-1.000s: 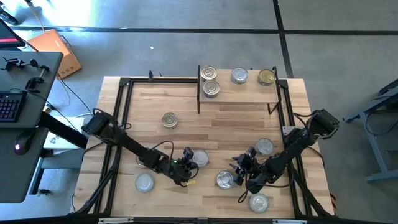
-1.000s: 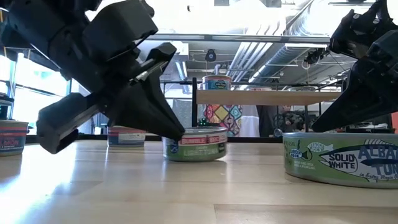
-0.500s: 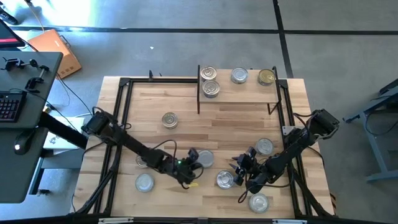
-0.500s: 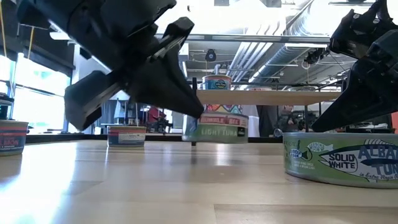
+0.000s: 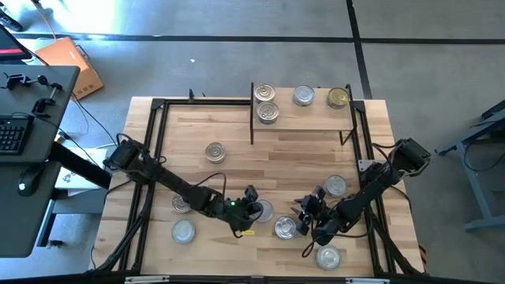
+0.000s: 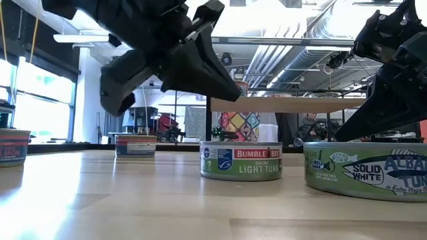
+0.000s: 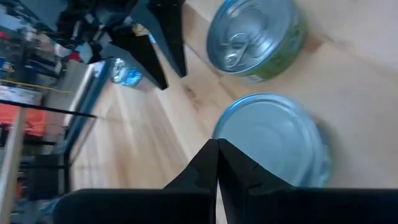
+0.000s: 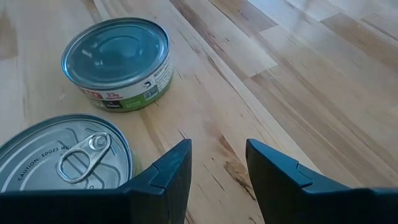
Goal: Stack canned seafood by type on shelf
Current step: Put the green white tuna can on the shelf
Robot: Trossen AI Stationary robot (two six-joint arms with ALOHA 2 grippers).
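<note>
Both claws are sitting over the front half of the butcher-block table (image 5: 237, 170). Pinched fully together and holding nothing, the left gripper (image 5: 252, 207) is hovering well above the wood, its fingertips (image 7: 217, 149) meeting in a point over the near edge of a plain-lidded tin (image 7: 273, 140). That tin is the green-labelled light tuna can (image 6: 241, 161), and it is standing flat on the table below the gripper. The right gripper (image 5: 304, 211) is waiting with its fingers (image 8: 163, 174) parted partway and gripping nothing, beside a pull-tab tin (image 8: 62, 158) that is resting on the wood.

Taking the shelf (image 5: 304, 114) as the landmark: it is standing at the far edge of the table, a light wooden platform on thin black legs. It is carrying four tins, two of them (image 5: 266, 102) close together at its left end, one silver (image 5: 304, 96) in the middle and one gold-toned (image 5: 338, 98) at its right end. All other tins are lying in front of the shelf on the tabletop; one (image 5: 215, 152) is standing alone nearest to it, to its front left.

A grey floor is surrounding the table, with a desk and keyboard (image 5: 12, 134) far to the left of the shelf. Behind the shelf, the low view is showing a room with ceiling ducts (image 6: 293, 47) and bright windows.

The left arm (image 5: 170, 183) is stretching from the table's left edge, low and nearly flat, toward the front centre. The right arm (image 5: 371, 185) is reaching in from the right edge, bent down to the table.
</note>
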